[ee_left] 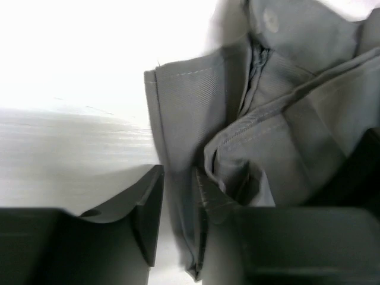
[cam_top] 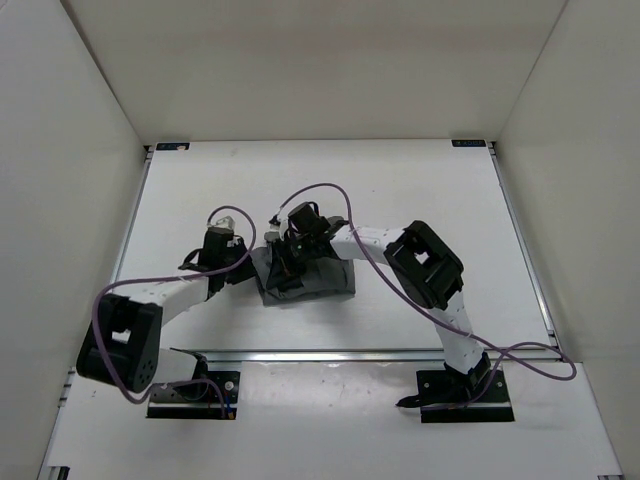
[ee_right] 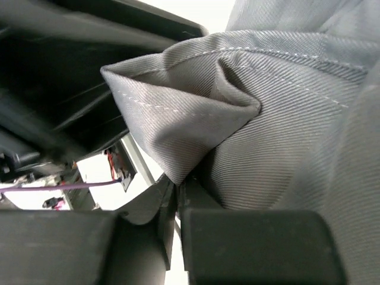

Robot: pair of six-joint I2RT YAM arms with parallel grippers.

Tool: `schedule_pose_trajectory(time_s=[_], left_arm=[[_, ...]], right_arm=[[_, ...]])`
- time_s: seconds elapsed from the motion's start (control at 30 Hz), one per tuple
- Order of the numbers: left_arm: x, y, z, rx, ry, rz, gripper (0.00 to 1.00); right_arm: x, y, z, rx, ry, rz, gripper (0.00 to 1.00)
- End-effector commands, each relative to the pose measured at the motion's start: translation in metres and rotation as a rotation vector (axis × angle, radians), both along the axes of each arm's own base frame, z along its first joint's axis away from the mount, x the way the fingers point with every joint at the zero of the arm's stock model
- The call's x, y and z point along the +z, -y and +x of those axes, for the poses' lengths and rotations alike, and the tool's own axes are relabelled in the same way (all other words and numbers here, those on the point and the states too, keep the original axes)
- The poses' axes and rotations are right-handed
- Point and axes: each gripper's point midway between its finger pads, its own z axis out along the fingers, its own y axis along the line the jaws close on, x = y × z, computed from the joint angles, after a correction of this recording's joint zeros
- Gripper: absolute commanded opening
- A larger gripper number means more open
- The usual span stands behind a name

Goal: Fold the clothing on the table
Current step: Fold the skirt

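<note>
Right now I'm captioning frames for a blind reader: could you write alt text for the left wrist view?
Wrinkled grey clothing lies bunched on the white table, its zipper and a button showing at the top. At the bottom edge the left claw stands open, a stitched fabric edge sitting between its dark fingers.

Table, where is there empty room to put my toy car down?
The far strip of the table between the clothing and the back wall is bare. So is the right side, between the right arm and the rail. The middle is crowded: the left gripper and right gripper meet at the clothing.
</note>
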Motion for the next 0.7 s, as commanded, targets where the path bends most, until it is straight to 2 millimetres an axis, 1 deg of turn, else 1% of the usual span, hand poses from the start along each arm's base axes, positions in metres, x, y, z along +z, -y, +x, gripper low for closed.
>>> schedule_pose_trajectory(time_s=[0.0,0.07,0.13,0.17,0.2,0.23,0.27,0.3,0.33,0.37,0.4,0.43,0.47,0.5,0.53,0.57,0.6,0.63,0.67], left_arm=[[0.024,-0.015,0.005,0.071,0.07,0.01,0.42],[0.038,-0.024,0.007,0.113,0.122,0.012,0.48],[0.045,-0.032,0.006,0.145,0.143,0.018,0.5],[0.053,-0.034,0.007,0.159,0.166,0.015,0.5],[0.06,-0.035,0.008,0.167,0.188,0.009,0.52],[0.061,-0.038,0.006,0.182,0.186,0.017,0.52],[0.067,-0.043,0.007,0.199,0.207,0.025,0.52],[0.072,-0.045,0.007,0.206,0.221,0.02,0.54],[0.071,-0.049,0.005,0.214,0.216,0.031,0.53],[0.076,-0.05,0.005,0.218,0.223,0.029,0.52],[0.079,-0.051,0.006,0.22,0.233,0.026,0.52],[0.079,-0.052,0.005,0.219,0.236,0.032,0.52],[0.078,-0.052,0.003,0.217,0.228,0.027,0.54],[0.077,-0.051,0.002,0.208,0.228,0.029,0.55],[0.074,-0.049,-0.001,0.189,0.22,0.028,0.62],[0.077,-0.044,0.0,0.158,0.234,0.021,0.65],[0.078,-0.042,-0.001,0.132,0.239,0.021,0.65],[0.076,-0.04,-0.004,0.122,0.228,0.019,0.67],[0.078,-0.037,-0.005,0.092,0.23,0.018,0.78]], right_arm=[[0.012,-0.008,0.021,-0.035,0.079,0.003,0.04],[0.008,-0.007,0.027,-0.048,0.101,-0.025,0.09],[0.01,-0.007,0.032,-0.045,0.131,-0.039,0.23],[0.009,-0.008,0.034,-0.049,0.139,-0.047,0.27],[0.016,-0.01,0.034,-0.044,0.146,-0.033,0.34],[0.022,-0.011,0.036,-0.034,0.155,-0.017,0.39],[0.031,-0.013,0.035,-0.022,0.165,0.011,0.45],[0.045,-0.012,0.037,-0.018,0.181,0.041,0.47],[0.053,-0.011,0.033,-0.013,0.198,0.057,0.49],[0.064,-0.01,0.036,-0.028,0.235,0.072,0.52],[0.079,-0.008,0.034,-0.025,0.266,0.107,0.53],[0.093,-0.001,0.029,-0.026,0.286,0.13,0.57],[0.102,0.001,0.03,-0.042,0.307,0.147,0.63],[0.116,0.01,0.023,-0.046,0.328,0.173,0.64],[0.13,0.022,0.026,-0.076,0.359,0.191,0.65],[0.12,0.034,0.027,-0.111,0.357,0.144,0.66],[0.13,0.048,0.031,-0.163,0.393,0.121,0.66],[0.134,0.065,0.039,-0.221,0.434,0.089,0.69],[0.12,0.081,0.04,-0.237,0.424,0.04,0.7]])
